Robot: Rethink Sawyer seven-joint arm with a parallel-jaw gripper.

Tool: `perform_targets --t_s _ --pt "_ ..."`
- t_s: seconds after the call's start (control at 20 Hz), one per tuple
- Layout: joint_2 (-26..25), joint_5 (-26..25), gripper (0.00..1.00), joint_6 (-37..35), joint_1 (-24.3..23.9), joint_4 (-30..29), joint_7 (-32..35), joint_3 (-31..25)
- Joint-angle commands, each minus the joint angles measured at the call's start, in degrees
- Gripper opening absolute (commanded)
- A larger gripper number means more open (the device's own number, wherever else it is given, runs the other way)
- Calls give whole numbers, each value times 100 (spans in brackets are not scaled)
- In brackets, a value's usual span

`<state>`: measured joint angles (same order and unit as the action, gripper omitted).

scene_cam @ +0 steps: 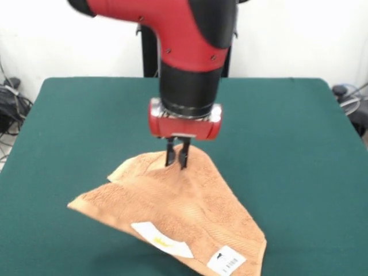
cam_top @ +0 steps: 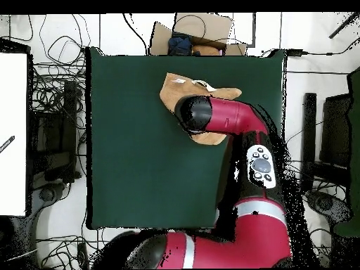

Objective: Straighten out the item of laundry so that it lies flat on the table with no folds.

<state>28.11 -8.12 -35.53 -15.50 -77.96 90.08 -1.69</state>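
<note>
The orange-tan towel [scene_cam: 178,210] lies on the near middle of the dark green table [scene_cam: 287,144], bunched and folded, with its far part drawn up into a peak. A white tag with yellow print [scene_cam: 162,240] and a second white tag [scene_cam: 226,260] lie on its near edge. My gripper [scene_cam: 177,160] points straight down at that peak, its fingers close together and pinching the cloth. In the overhead view the towel [cam_top: 171,91] shows at the table's [cam_top: 140,155] top edge, partly under the red arm [cam_top: 225,116], which hides the gripper.
The black pedestal [scene_cam: 150,57] stands behind the table's far edge. Cables [scene_cam: 8,98] lie off the left side. In the overhead view a cardboard box [cam_top: 204,31] sits beyond the table's top edge and a white panel [cam_top: 13,133] stands at the left.
</note>
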Motion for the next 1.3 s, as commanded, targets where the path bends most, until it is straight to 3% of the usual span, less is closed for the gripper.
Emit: perform_targets --t_s 0.05,0.55,0.9,1.3 --pt "427 -235 0 -552 224 -835 151 -177" --pt "1232 -205 0 -1202 80 -1164 -381 -300" --pt "1936 -129 0 -2682 184 -641 -465 -213" --pt "2140 -287 0 -3325 198 -268 -436 -316"
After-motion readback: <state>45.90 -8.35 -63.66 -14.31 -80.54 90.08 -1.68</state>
